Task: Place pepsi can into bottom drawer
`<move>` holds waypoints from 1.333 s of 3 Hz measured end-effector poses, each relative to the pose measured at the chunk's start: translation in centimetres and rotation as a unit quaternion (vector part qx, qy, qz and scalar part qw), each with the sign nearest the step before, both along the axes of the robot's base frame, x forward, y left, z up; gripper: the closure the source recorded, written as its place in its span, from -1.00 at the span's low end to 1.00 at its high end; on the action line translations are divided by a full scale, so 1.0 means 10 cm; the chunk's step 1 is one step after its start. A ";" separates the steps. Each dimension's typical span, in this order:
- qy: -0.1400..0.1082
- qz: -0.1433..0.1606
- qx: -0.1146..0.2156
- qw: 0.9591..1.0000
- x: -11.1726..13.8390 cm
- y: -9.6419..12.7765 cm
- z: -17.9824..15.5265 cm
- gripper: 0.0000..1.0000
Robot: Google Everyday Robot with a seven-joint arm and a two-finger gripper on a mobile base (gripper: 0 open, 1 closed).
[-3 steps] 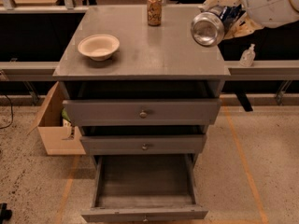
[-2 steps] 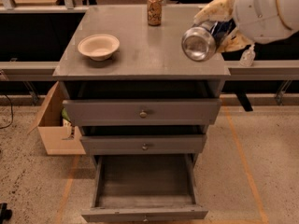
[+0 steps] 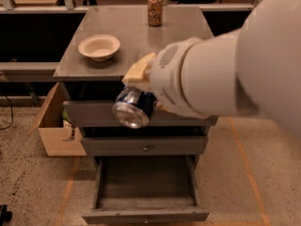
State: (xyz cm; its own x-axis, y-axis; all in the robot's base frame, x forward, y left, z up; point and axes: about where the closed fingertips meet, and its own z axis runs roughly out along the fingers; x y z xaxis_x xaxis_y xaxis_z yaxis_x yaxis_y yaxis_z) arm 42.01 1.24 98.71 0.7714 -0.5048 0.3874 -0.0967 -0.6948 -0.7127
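My gripper [image 3: 141, 91] is shut on the pepsi can [image 3: 133, 107], a dark blue can lying on its side with its silver end facing the camera. The can hangs in the air in front of the top drawer [image 3: 89, 114], above the open bottom drawer [image 3: 146, 185]. One tan finger [image 3: 137, 72] shows above the can; the other is hidden behind it. The big white arm [image 3: 235, 65] fills the right of the view and hides the cabinet's right side. The bottom drawer is pulled out and holds nothing.
On the grey cabinet top [image 3: 136, 36] stand a cream bowl [image 3: 99, 47] at the left and a tan patterned can [image 3: 154, 9] at the back. The middle drawer [image 3: 141, 146] is shut. An open cardboard box [image 3: 56, 126] sits on the floor at the left.
The arm has swung down and to the left with the can, from above the cabinet's right edge to in front of the top drawer, and now looms much closer to the camera.
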 end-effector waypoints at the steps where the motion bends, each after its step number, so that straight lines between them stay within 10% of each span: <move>1: 0.031 0.055 -0.043 0.997 -0.22 0.36 -0.80 1.00; 3: 0.136 0.090 -0.108 0.981 -0.21 0.27 -2.20 1.00; 4: 0.130 0.094 -0.126 0.979 -0.11 0.39 -2.26 1.00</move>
